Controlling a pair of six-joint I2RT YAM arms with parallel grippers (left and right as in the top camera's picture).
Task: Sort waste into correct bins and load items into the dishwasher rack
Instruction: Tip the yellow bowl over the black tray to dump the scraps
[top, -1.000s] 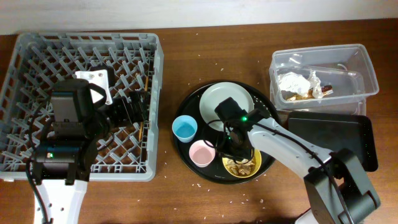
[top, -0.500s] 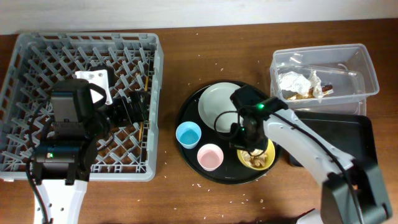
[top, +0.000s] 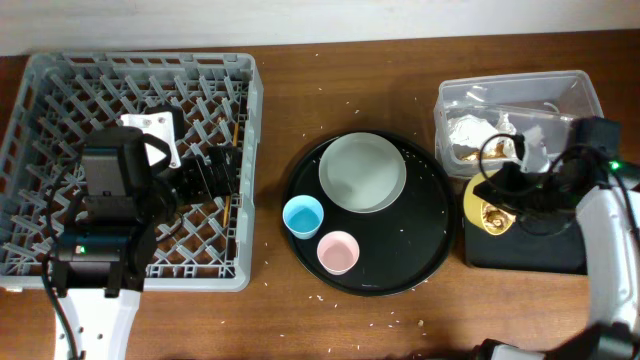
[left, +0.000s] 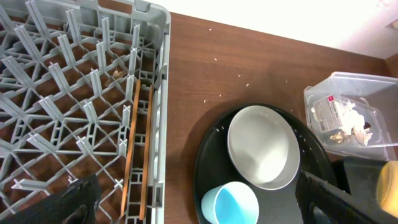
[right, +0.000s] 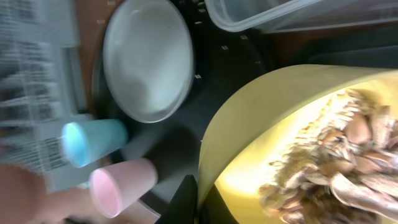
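R claw (top: 499, 192) grips yellow bowl (top: 486, 212) w/ food scraps (right: 339, 155) over black tray (top: 535, 252); L claw (top: 224, 172) wide, empty.

On the black tray (top: 420, 238): grey-green plate (top: 362, 172) at twelve o'clock, light-blue cup (top: 300, 216) at nine, pink cup (top: 338, 251) at seven. The yellow bowl (right: 249, 130) holds tan-brown scraps (right: 354, 149).

Overhead looks straight down; plate and cups share the round tray.
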